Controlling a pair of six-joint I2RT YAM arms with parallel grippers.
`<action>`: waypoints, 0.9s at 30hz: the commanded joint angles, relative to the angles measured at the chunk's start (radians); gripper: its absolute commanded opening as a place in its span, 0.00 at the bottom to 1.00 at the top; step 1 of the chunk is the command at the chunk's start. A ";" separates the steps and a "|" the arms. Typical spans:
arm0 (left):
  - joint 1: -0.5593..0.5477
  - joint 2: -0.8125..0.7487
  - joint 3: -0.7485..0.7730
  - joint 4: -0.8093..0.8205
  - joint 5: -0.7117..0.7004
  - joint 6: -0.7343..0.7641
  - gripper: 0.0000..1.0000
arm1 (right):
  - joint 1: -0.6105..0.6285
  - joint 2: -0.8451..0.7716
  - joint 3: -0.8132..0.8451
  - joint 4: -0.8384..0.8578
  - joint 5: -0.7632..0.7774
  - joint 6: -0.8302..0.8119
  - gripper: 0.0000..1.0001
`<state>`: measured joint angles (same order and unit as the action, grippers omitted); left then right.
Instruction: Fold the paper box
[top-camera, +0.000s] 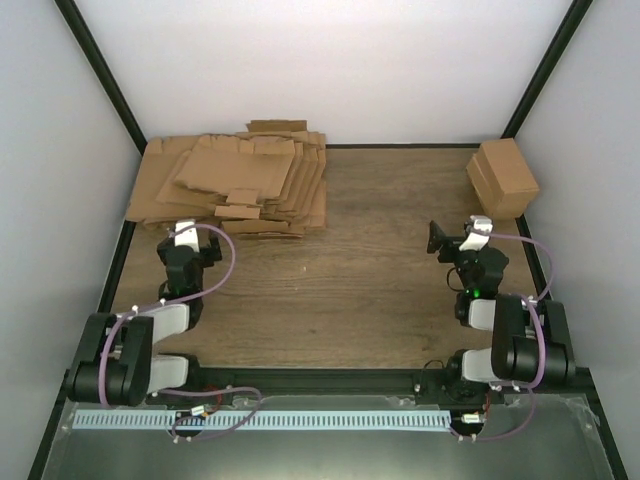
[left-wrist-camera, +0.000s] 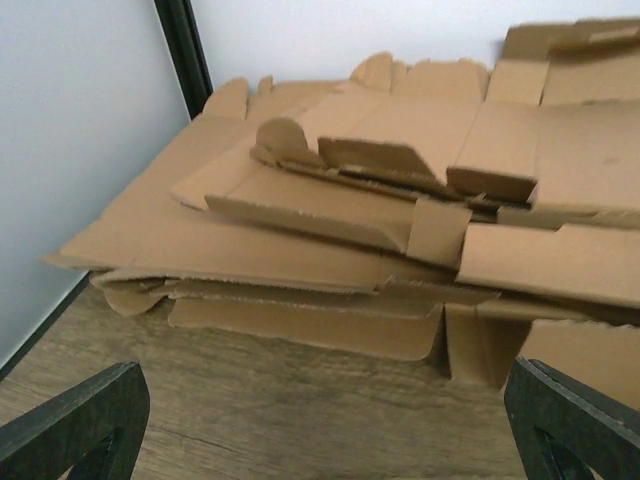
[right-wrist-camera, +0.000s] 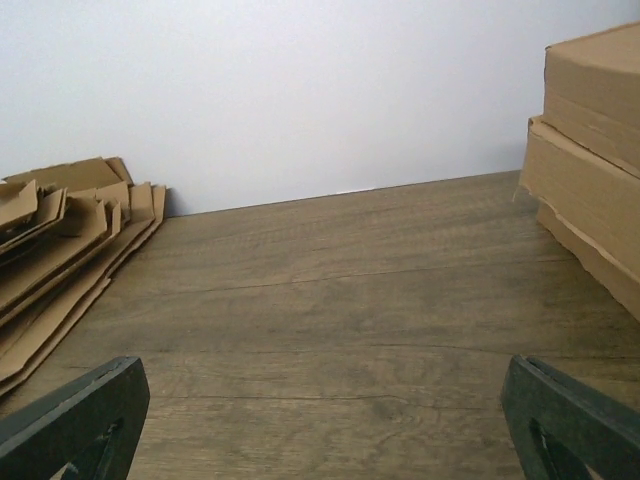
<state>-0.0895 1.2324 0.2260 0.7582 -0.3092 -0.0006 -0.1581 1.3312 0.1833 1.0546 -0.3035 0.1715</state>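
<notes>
Your left black two-finger gripper (left-wrist-camera: 320, 420) stands with its jaws spread wide and empty just short of the ragged pile of flat brown cardboard box blanks (left-wrist-camera: 400, 240) in the far left corner of the wood-grain table (top-camera: 350, 290); your right black two-finger gripper (right-wrist-camera: 320, 425), equally spread and empty, faces bare tabletop. Beyond it, in the far right corner, stand two folded brown cardboard boxes (top-camera: 503, 177), stacked, closed and square-edged. No blank lies between the arms, so you may be between boxes or paused; the pile's many creased, notched sheets remain flat.
</notes>
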 joint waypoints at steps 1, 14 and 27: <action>0.032 0.109 0.040 0.192 0.052 0.025 1.00 | 0.012 0.108 0.034 0.155 -0.020 -0.045 1.00; 0.088 0.316 0.074 0.349 0.221 0.019 1.00 | 0.146 0.196 0.072 0.147 0.134 -0.155 1.00; 0.088 0.312 0.068 0.357 0.221 0.020 1.00 | 0.147 0.199 0.084 0.130 0.133 -0.155 1.00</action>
<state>-0.0071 1.5467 0.2871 1.0607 -0.1104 0.0223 -0.0189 1.5333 0.2367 1.1751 -0.1890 0.0380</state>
